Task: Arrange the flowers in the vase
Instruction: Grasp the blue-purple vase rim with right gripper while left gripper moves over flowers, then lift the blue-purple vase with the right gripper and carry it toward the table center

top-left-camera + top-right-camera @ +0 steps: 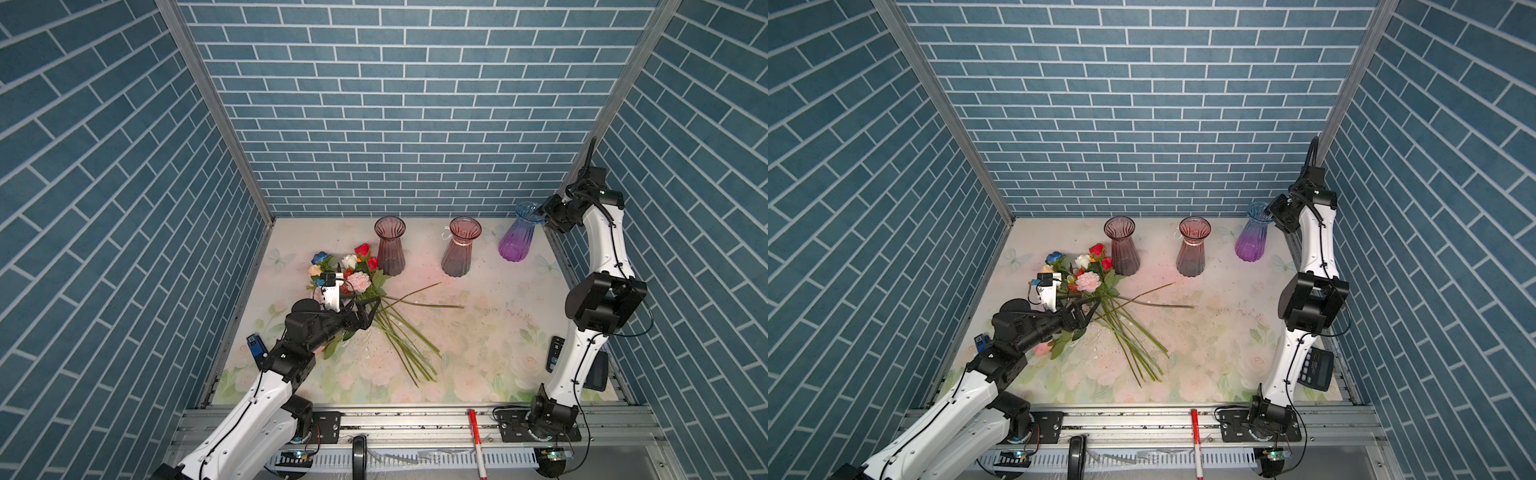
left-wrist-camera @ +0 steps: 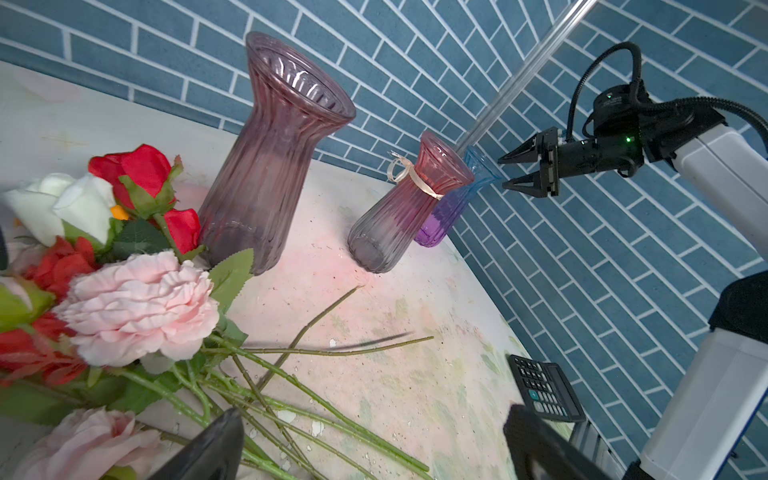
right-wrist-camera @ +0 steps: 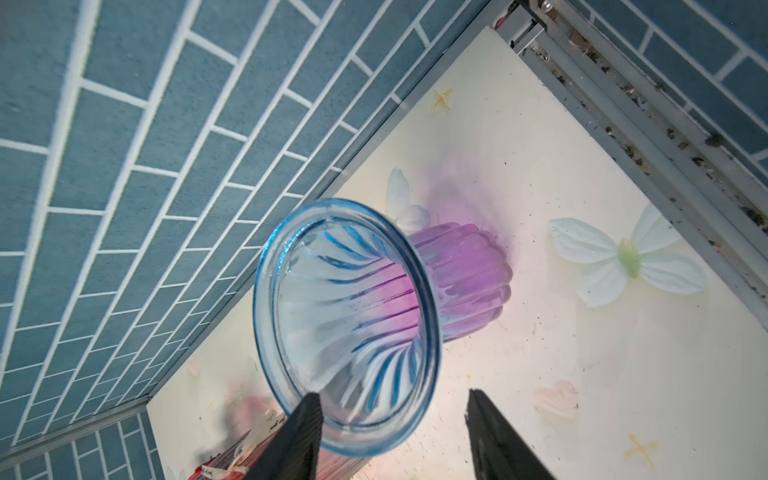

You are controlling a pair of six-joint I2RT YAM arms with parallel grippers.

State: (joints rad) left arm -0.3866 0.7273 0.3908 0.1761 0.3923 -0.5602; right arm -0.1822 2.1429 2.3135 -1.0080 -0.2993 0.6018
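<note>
Left gripper (image 1: 368, 311) is held wide apart over the flowers (image 1: 358, 281), with green stems seen between its jaws. The bunch is laid flat on the counter (image 1: 478, 332), left of the middle in both top views. Its long line runs from upper left to lower right: blooms are pointed upper left, stem ends lower right. Two stems are spread off to the right. At the back edge a dark purple vase (image 1: 390, 251), a pink vase (image 1: 459, 249) and a blue and purple vase (image 1: 517, 239) are stood. The right gripper (image 2: 503, 171) is held apart at the blue rim, in the upper right. Open counter is seen right of the stem ends.
</note>
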